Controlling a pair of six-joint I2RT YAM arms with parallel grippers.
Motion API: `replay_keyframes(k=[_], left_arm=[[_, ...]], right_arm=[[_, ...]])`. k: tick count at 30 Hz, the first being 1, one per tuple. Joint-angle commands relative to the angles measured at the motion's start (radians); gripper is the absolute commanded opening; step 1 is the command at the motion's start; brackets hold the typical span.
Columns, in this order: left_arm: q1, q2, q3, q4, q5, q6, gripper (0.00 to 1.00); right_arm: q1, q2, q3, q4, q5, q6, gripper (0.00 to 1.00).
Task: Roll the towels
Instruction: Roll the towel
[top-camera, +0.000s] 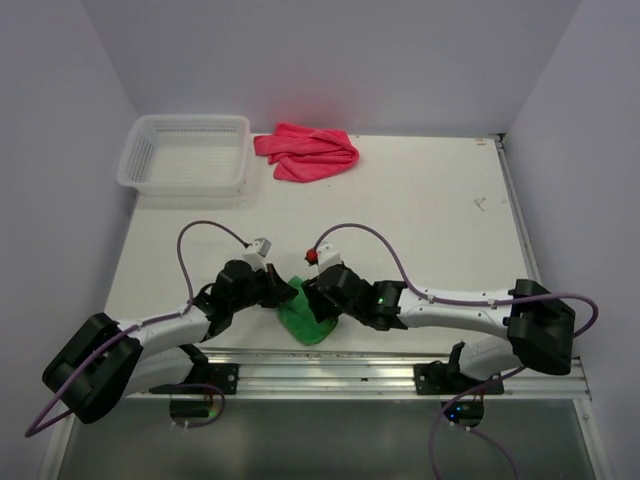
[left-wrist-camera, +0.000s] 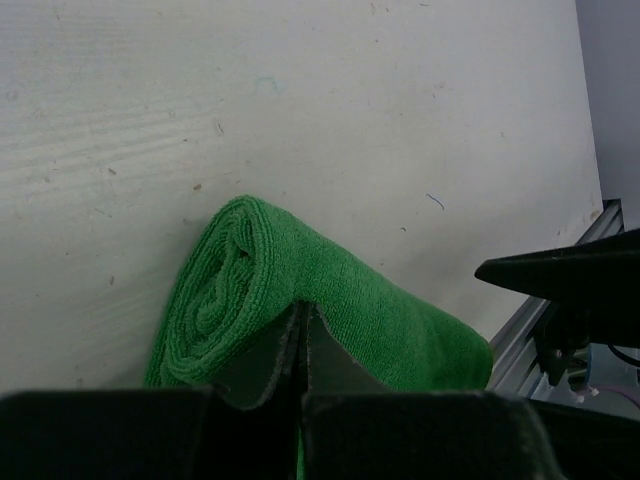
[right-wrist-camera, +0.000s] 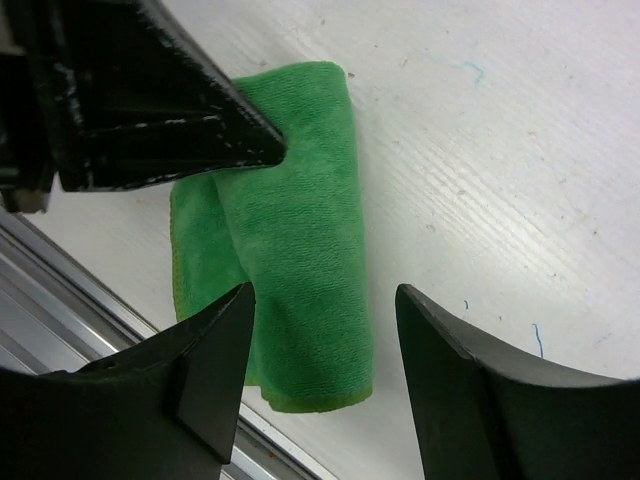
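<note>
White bench (top-camera: 420, 220) carries the green towel (top-camera: 305, 318), rolled, at 6 o'clock by the near rail (top-camera: 380, 365); the pink towel (top-camera: 305, 152) lies loose at 12. Finishing tidily calls for even pressure along the roll. Left tool (left-wrist-camera: 302, 315), closed tight, touches its end; right tool (right-wrist-camera: 322, 300) hangs spread above it, each reaching in low.

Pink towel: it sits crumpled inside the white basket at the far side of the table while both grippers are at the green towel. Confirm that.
Not quite. The pink towel lies crumpled on the table beside the white basket, not inside it; the top external view shows this. The left gripper and right gripper are indeed at the green towel.
</note>
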Motion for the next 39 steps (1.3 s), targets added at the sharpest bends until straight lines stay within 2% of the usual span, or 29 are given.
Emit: replay_keyframes(k=[1,5,6,8,14,18,21,23,28,30,32,35,38,39], left_arm=[[-0.006,0.005,-0.046,-0.110,-0.032,0.009,0.00],[-0.004,-0.002,-0.053,-0.107,-0.032,0.006,0.00],[-0.004,-0.004,-0.055,-0.108,-0.031,0.006,0.00],[-0.004,-0.005,-0.060,-0.110,-0.027,0.006,0.00],[-0.004,-0.048,-0.081,-0.130,-0.034,-0.002,0.00],[-0.004,-0.073,-0.081,-0.146,-0.044,-0.002,0.00],[-0.004,-0.077,-0.063,-0.159,-0.047,-0.002,0.00],[-0.004,-0.079,-0.046,-0.179,-0.057,0.004,0.00],[-0.003,-0.122,0.026,-0.297,-0.145,-0.007,0.00],[-0.001,-0.129,0.080,-0.335,-0.170,0.000,0.06],[-0.001,-0.131,0.115,-0.381,-0.175,0.007,0.07],[-0.001,-0.140,0.175,-0.442,-0.187,0.010,0.17],[0.000,-0.166,0.221,-0.478,-0.185,-0.005,0.33],[0.000,-0.169,0.227,-0.482,-0.181,-0.014,0.34]], right_arm=[[-0.056,-0.016,-0.020,0.083,-0.193,0.057,0.63],[-0.137,0.032,-0.051,0.139,-0.292,0.095,0.63],[-0.152,0.042,-0.072,0.161,-0.356,0.106,0.63],[-0.163,0.067,-0.089,0.211,-0.369,0.122,0.63],[-0.162,0.125,-0.104,0.216,-0.369,0.122,0.62],[-0.163,0.131,-0.106,0.215,-0.395,0.105,0.53],[-0.160,0.118,-0.109,0.215,-0.389,0.085,0.40],[-0.145,0.113,-0.109,0.200,-0.375,0.063,0.37],[-0.047,0.110,-0.083,0.143,-0.147,0.007,0.33],[0.018,0.118,-0.065,0.112,-0.051,0.000,0.33],[0.059,0.133,-0.049,0.077,0.066,0.011,0.33],[0.100,0.147,-0.026,0.039,0.198,0.031,0.33],[0.157,0.179,0.015,-0.024,0.350,0.034,0.34],[0.168,0.194,0.047,-0.046,0.385,0.039,0.34]])
